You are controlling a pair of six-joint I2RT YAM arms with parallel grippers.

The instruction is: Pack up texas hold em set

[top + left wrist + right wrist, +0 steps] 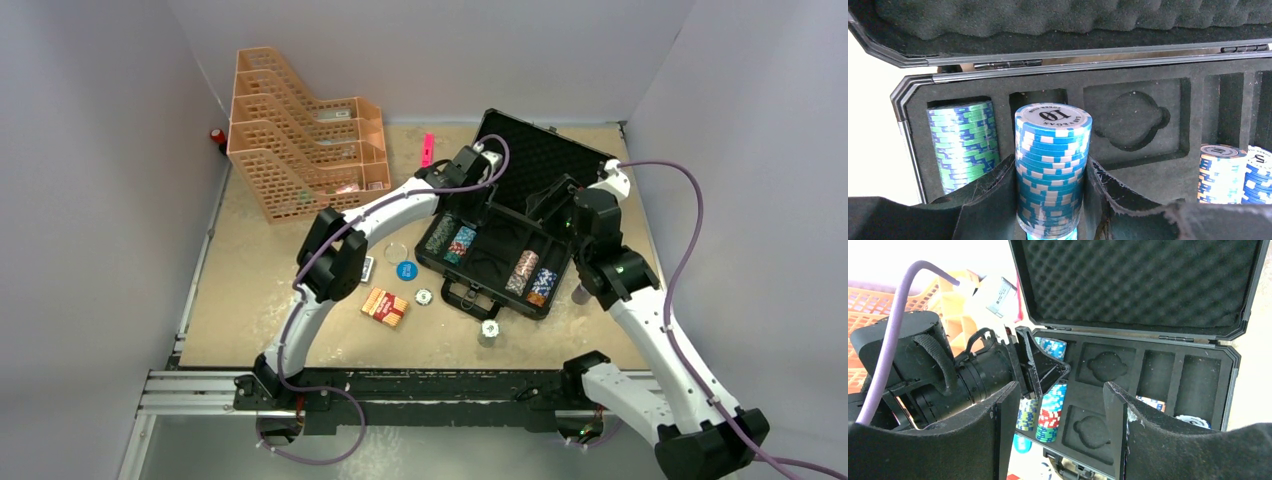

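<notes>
Your left tool (1050, 200) is closed partway on the blue-and-white chip stack (1053, 145). The stack's long axis runs along the fingers and its end face, toward the lid, reads "10 LAS VEGAS". The open case (545, 160) sits on the counter (260, 300), long axis roughly left-right. A green stack (965, 145) fills the leftmost slot, with an orange stack (1220, 172) and a blue stack (1260, 175) at right. Your right tool (1060, 390) gapes, empty.

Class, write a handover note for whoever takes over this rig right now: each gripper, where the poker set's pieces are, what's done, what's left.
Left gripper: shut on the blue chip stack, over the open case.
Right gripper: open, empty, above the case.
Done: four other chip stacks sit in the case.
To do: seat the blue stack; pack the red deck, blue button, white button and white piece from the table; close the lid.
</notes>
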